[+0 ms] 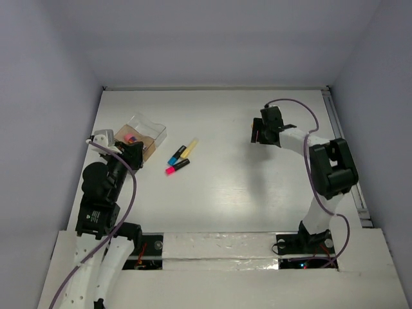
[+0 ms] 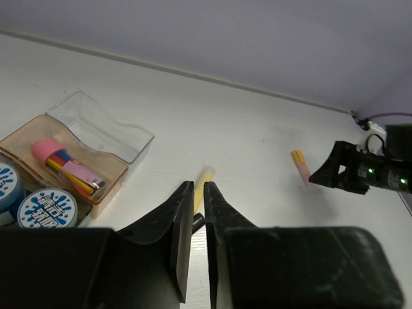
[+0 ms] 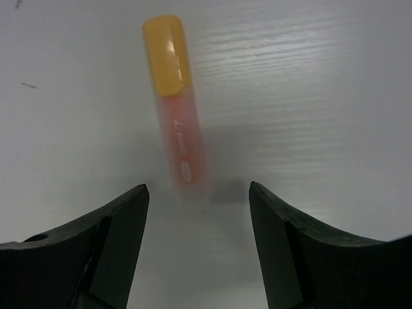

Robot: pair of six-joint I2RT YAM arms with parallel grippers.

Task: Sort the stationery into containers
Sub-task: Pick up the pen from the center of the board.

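Note:
My left gripper (image 2: pixel 198 185) is shut with nothing in it, hovering beside the containers (image 1: pixel 147 134). The tan-brown box (image 2: pixel 106 193) holds a pink stick (image 2: pixel 49 150) and other coloured pieces; the clear box (image 2: pixel 103 125) joins it behind. Two blue-and-white discs (image 2: pixel 45 207) sit at the near left. The yellow (image 1: pixel 188 149), blue (image 1: pixel 175 156) and pink (image 1: pixel 176 168) highlighters lie together on the table right of the boxes. My right gripper (image 3: pixel 199 193) is open just above the table, and the orange-pink tube (image 3: pixel 175 122) lies flat just ahead of its fingertips, untouched.
A white table with walls at the back and both sides. A rail (image 1: pixel 344 154) runs along the right edge. The right arm's purple cable (image 1: pixel 309 116) loops above its wrist.

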